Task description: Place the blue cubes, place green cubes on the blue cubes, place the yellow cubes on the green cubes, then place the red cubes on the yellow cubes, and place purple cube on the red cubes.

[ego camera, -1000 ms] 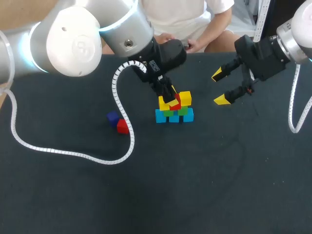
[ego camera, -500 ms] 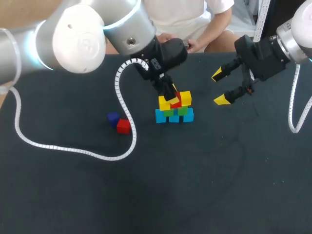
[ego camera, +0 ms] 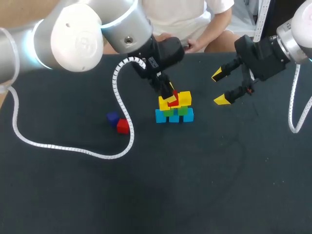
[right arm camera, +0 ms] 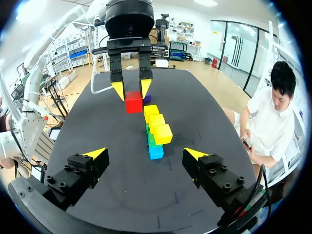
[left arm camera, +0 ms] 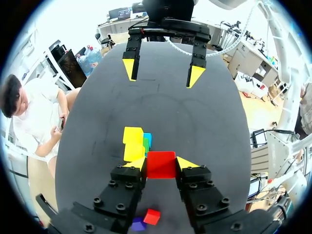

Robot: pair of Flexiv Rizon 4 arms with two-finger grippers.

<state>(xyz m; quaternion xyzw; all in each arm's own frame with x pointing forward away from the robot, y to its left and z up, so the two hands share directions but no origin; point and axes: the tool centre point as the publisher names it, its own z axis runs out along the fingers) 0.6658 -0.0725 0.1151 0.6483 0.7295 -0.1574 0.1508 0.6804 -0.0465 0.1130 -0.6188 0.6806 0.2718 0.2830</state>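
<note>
1. The dark worktop [ego camera: 195, 185] fills most of the head view.
2. The left arm [ego camera: 73, 34] enters from the upper left and reaches to the upper middle. Its white cable [ego camera: 73, 153] loops across the left of the worktop.
3. The right arm [ego camera: 297, 29] sits in the upper right corner.
4. The right end effector [ego camera: 220, 87] hangs right of the stack, well apart from it. Its fingers are spread wide and hold nothing.
5. The left end effector [ego camera: 169, 95] is just above the stack, with both fingers pressed on the sides of a red cube [left arm camera: 161, 165].
6. The stack [ego camera: 174, 111] stands in the upper middle: blue cubes [ego camera: 174, 117] at the bottom, green cubes [ego camera: 181, 110] on them, and yellow cubes [ego camera: 185, 98] on top.
7. The held red cube is over the yellow row; I cannot tell whether it touches.
8. A purple cube [ego camera: 113, 118] and a second red cube [ego camera: 122, 126] lie side by side, touching, left of the stack.
</note>
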